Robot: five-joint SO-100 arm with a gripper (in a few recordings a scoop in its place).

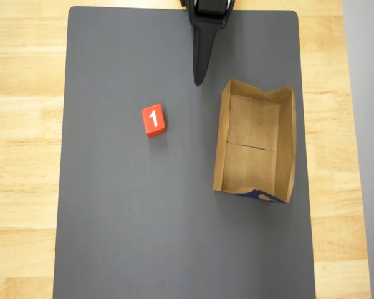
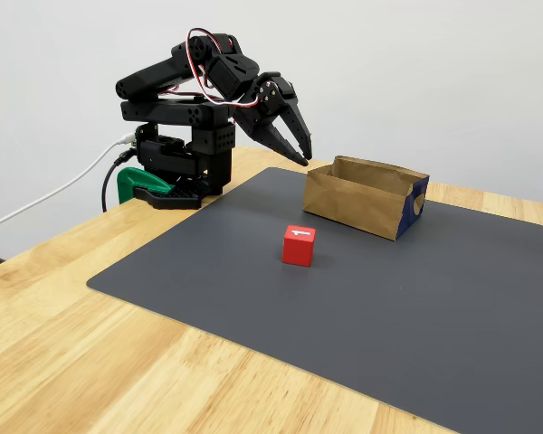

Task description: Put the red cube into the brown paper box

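- Red cube [image 1: 153, 119] on grey mat [image 1: 124, 237], "1" face up, well apart from brown paper box [image 1: 289, 149].
- End effector [image 2: 295, 152] clenched, empty, raised near the box.

A light wooden table [image 1: 25, 124] carries a dark grey mat [image 1: 143, 237] covering most of its top. On the mat, the red cube [image 1: 153, 119] sits left of centre in the overhead view, its white 1 facing up. The brown paper box [image 1: 255, 144] lies near the mat's right edge, well apart from the cube, open side up.
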